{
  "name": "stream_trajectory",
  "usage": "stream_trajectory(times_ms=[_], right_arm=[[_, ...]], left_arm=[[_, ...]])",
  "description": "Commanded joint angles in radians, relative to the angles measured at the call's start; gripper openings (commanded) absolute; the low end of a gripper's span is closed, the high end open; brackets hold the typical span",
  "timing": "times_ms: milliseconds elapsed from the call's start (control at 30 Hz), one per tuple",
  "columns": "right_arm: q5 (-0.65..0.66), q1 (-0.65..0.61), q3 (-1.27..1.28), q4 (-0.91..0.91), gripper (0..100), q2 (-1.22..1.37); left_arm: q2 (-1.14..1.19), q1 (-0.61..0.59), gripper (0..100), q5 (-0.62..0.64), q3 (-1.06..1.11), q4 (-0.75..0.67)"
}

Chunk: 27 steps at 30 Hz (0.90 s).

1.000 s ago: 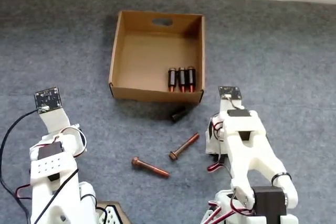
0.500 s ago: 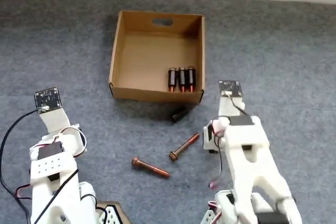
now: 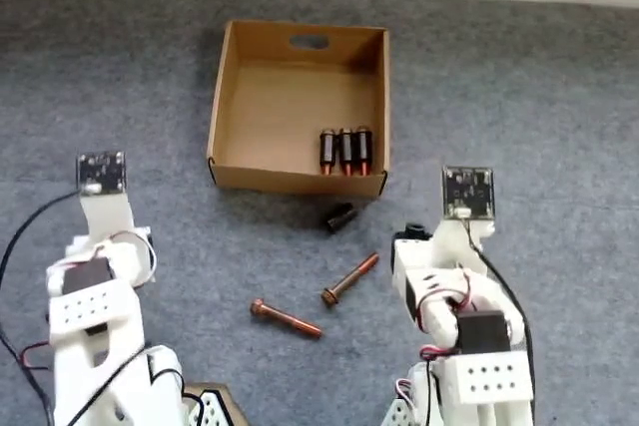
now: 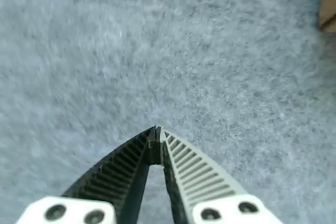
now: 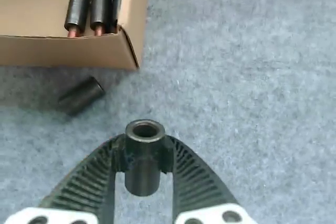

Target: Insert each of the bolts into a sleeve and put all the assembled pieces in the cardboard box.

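The cardboard box (image 3: 228,107) holds three assembled pieces (image 3: 345,151) in its near right corner, also seen in the right wrist view (image 5: 89,9). A loose black sleeve (image 3: 340,216) lies on the carpet just in front of the box (image 5: 63,51); the right wrist view shows this sleeve (image 5: 81,96) too. Two copper bolts (image 3: 351,278) (image 3: 286,318) lie between the arms. My right gripper (image 5: 144,142) is shut on another black sleeve (image 5: 143,156), held with its bore facing the camera. My left gripper (image 4: 156,132) is shut with nothing in it, above bare carpet.
Grey carpet (image 3: 519,97) covers the table. The right arm (image 3: 449,286) stands right of the bolts, the left arm (image 3: 95,266) at the near left. A brown and white object (image 3: 210,406) sits at the near edge.
The right arm has pulled back and lifted, its wrist now farther right and nearer. The left arm's wrist has shifted slightly toward the box.
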Motion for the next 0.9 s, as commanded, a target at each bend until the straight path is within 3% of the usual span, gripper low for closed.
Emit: stream_trajectory(times_ms=[0, 67, 167, 333, 567, 733, 867], right_arm=[[0.008, 0.045, 0.012, -0.004, 0.5, -0.056], [0.002, 0.079, 0.018, -0.004, 0.5, -0.065], [0.002, 0.094, 0.019, -0.002, 0.5, -0.067], [0.0, 0.093, 0.065, -0.004, 0.5, -0.068], [-0.041, 0.091, 0.068, -0.004, 0.5, -0.068], [-0.041, 0.091, 0.068, -0.004, 0.5, -0.068], [-0.041, 0.093, 0.071, -0.004, 0.5, -0.068]], left_arm=[[0.007, -0.001, 10, -0.107, -0.259, 0.29], [0.007, 0.035, 16, -0.135, -0.371, 0.445], [0.007, 0.16, 17, -0.138, -0.44, 0.615], [0.004, 0.421, 17, -0.115, -0.369, 0.746], [0.005, 0.627, 17, 0.288, -0.213, 0.519], [0.005, 0.757, 17, 0.305, -0.084, 0.376], [0.005, 0.777, 17, 0.305, -0.005, 0.259]])
